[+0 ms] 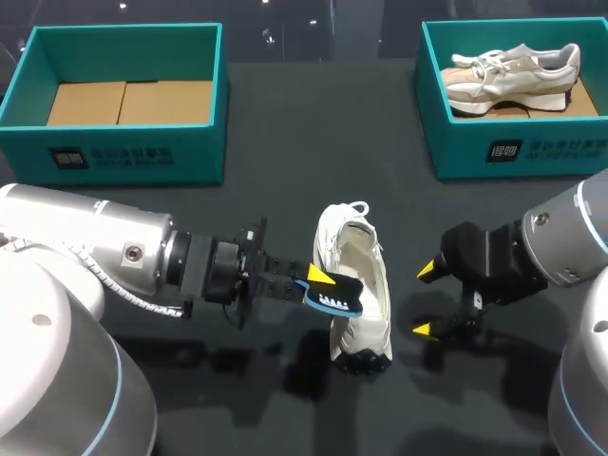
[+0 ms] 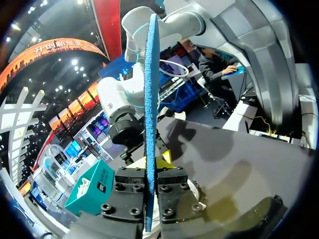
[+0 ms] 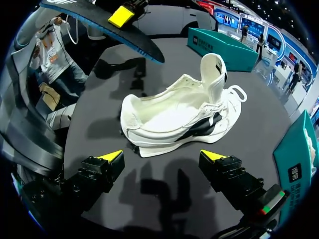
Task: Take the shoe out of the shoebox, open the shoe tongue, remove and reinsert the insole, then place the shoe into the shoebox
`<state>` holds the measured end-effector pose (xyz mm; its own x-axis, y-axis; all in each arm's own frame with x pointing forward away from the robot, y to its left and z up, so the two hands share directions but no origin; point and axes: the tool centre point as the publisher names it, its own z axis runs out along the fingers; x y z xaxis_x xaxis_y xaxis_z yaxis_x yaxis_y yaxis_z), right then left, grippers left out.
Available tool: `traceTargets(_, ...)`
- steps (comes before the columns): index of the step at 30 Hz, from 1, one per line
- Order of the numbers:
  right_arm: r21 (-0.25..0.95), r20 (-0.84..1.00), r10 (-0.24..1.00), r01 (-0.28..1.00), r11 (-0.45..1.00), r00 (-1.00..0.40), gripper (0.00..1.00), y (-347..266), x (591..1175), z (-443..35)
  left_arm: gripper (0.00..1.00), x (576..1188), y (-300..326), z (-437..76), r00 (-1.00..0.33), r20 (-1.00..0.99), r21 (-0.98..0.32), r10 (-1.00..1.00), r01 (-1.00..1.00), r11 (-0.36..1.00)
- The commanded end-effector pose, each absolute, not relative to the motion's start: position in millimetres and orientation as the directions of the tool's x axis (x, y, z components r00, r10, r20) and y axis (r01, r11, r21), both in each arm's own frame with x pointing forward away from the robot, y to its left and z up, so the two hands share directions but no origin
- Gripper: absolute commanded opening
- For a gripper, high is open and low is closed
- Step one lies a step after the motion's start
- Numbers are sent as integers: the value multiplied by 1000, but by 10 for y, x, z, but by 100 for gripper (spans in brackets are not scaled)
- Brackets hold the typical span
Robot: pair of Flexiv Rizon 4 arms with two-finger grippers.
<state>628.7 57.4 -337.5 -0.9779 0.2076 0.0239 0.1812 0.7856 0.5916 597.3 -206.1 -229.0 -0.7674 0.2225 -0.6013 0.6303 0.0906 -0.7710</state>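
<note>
Nearby, the left gripper comes in from the left and is clamped on the blue insole, which hangs over the left edge of the white shoe. From the left wrist the insole is seen edge-on, a thin blue blade rising out from between the closed fingers, and it blocks a narrow strip of whatever lies straight ahead. The shoe rests on the dark table at its middle, with the opening facing up and the pale inside showing. Its left flank is partly covered by the insole and the left fingers, and I cannot tell how far the tongue is folded.

To the right of the shoe, the right gripper has its jaws spread wide and holds nothing. A gap of dark tabletop lies between its yellow tips and the shoe. From the right wrist, the insole shows raised above the table, beyond the shoe.

Farther off, a broad band of tabletop separates the shoe from two teal shoeboxes. The far-left shoebox shows only its cardboard floor. The far-right shoebox holds a beige sneaker, and the box's right end is cut off by the view's edge.
</note>
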Motion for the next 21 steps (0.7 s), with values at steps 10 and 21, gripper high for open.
traceTargets(10, 573, 50, 179, 175, 801, -983, 100, 743, 6424, -3478, 0, 6015, -2277, -2436, -745, -607, -755, 275, 649, 93)
traceTargets(21, 565, 56, 168, 170, 807, -984, 100, 788, 6457, -3542, 0, 6027, -2310, -2484, -745, -603, -757, 285, 647, 92)
